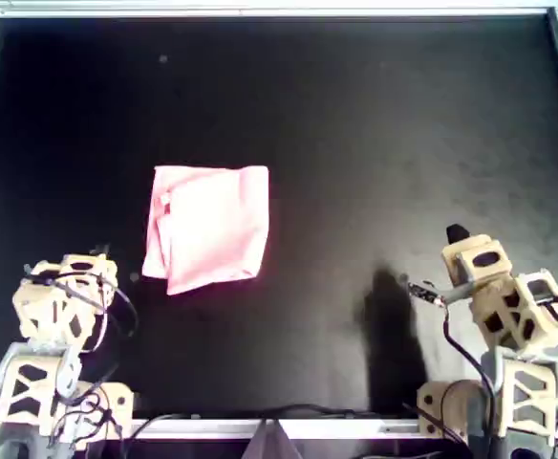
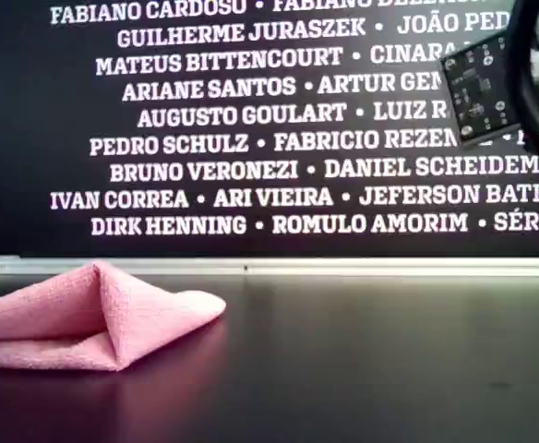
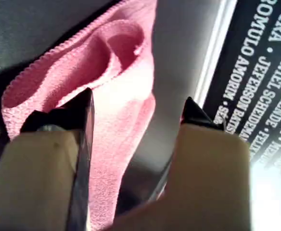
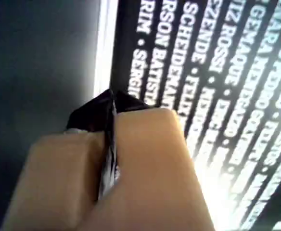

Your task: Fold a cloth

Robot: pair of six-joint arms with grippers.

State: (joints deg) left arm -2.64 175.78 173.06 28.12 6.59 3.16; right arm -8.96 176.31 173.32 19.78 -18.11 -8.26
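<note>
Looking folded already: the cloth (image 1: 208,228) lies doubled and rumpled on the black table (image 1: 355,143), left of centre in the overhead view, touching neither arm. Left gripper (image 3: 136,115) parked near the overhead view's lower left, jaws apart, empty, aimed at the cloth. Right gripper (image 4: 110,108) at that view's lower right, jaws together, holding nothing. Probably one further fold or finished; next calls for pinching an edge. Back wall (image 2: 251,120) reads "PEDRO SCHULZ", "BRUNO VERONEZI", "DIRK HENNING".

the pink cloth (image 1: 208,228) lies folded (loosely, creased) on the overhead view's left half.
</note>
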